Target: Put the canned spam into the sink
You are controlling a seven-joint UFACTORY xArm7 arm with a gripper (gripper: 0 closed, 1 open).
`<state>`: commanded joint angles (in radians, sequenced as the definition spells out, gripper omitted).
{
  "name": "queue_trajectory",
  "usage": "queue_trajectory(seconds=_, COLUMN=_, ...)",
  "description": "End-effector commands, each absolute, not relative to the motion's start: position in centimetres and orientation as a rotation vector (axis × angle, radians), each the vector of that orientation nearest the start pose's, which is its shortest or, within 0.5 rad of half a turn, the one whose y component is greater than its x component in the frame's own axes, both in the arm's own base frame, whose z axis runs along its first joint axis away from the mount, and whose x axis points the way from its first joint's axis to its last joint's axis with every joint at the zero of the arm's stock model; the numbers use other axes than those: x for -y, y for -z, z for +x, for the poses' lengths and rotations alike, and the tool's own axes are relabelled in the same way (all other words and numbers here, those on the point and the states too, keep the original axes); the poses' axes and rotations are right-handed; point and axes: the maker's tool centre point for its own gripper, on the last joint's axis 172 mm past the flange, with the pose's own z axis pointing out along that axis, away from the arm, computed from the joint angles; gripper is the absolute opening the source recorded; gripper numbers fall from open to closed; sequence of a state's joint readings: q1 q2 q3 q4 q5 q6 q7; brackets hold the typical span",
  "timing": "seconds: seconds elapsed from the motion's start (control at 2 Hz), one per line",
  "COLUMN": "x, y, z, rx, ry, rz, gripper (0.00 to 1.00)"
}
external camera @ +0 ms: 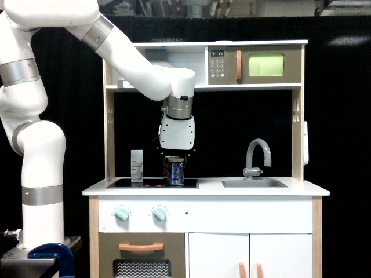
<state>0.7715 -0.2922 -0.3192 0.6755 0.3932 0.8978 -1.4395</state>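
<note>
Exterior view: the canned spam [174, 171] is gripped by the hand [175, 157], at the stovetop [152, 183]; carrying toward three o'clock to the sink [254, 183] remains.

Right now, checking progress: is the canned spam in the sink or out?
Out. The canned spam stands upright over the black stovetop, under the gripper, on the exterior view's left of the sink.

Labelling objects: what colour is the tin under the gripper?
Dark blue tin with tan-yellow lid, exterior view.
</note>
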Motion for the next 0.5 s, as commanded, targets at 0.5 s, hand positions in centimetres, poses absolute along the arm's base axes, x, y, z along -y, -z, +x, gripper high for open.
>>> queue_trajectory(seconds=0.5, x=-23.40, y=-18.40, z=32.00, rx=-2.550, ry=-0.399, rz=2.328, gripper=0.00)
